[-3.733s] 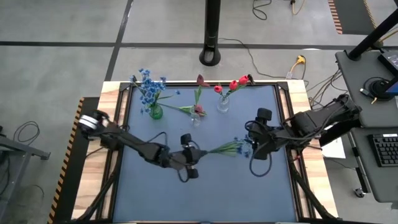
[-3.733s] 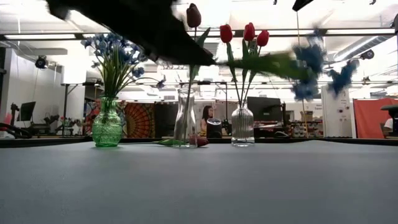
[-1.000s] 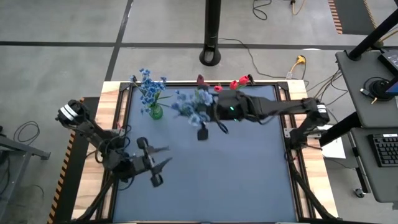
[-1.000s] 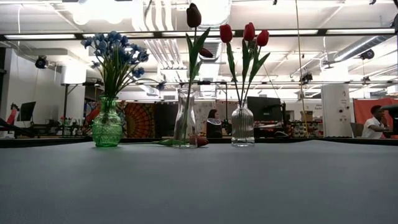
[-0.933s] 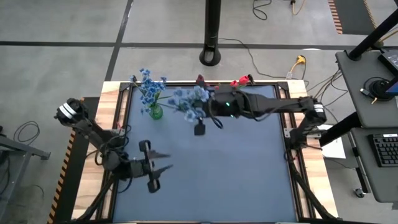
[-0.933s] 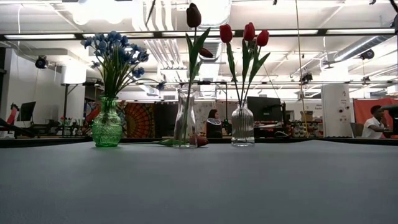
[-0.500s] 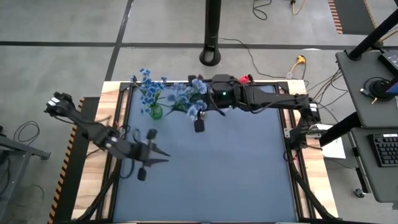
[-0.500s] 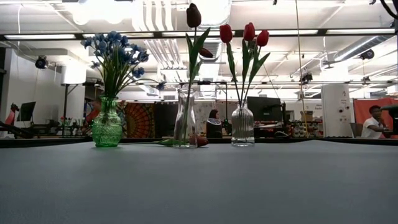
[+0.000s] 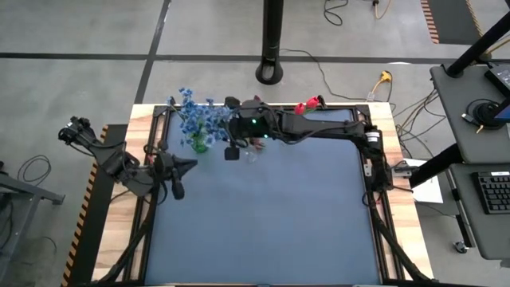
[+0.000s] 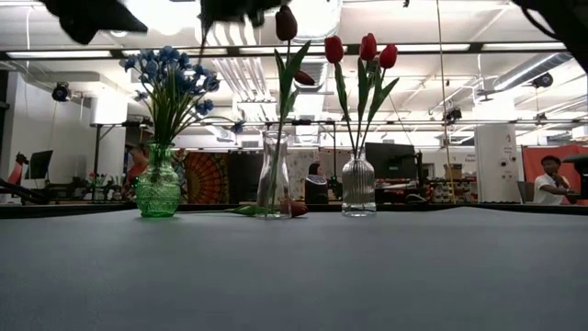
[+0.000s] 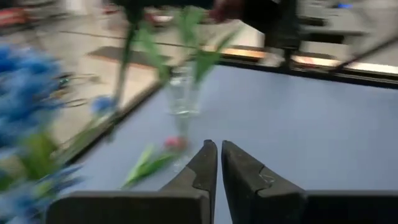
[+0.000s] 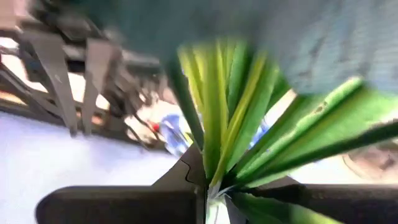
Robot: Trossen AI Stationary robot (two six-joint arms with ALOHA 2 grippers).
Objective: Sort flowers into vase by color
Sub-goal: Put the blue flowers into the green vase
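A green vase at the far left holds blue flowers. Next to it stands a clear vase with a dark red tulip. A second clear vase holds red tulips. One red bud lies on the table at the middle vase's foot. My right gripper reaches along the far edge, shut on a blue flower right beside the green vase. My left gripper hangs shut and empty near the table's left edge. My right gripper pinches the blue flower's green stems and leaves between its two fingers. It comes about level from the table's right side. The flower sticks out ahead of the fingers toward the green vase, lifted clear of the table, with its blossoms at the far end.
The three vases stand in a row along the far edge under my stretched right arm. The blue mat toward the near edge is open room. Beyond the far edge, people sit in the room.
My right gripper has carried the blue flower toward the table's left edge along the far side, up to the green vase. My left gripper has drawn back toward the left edge and the far side, and its fingers have shut on nothing.
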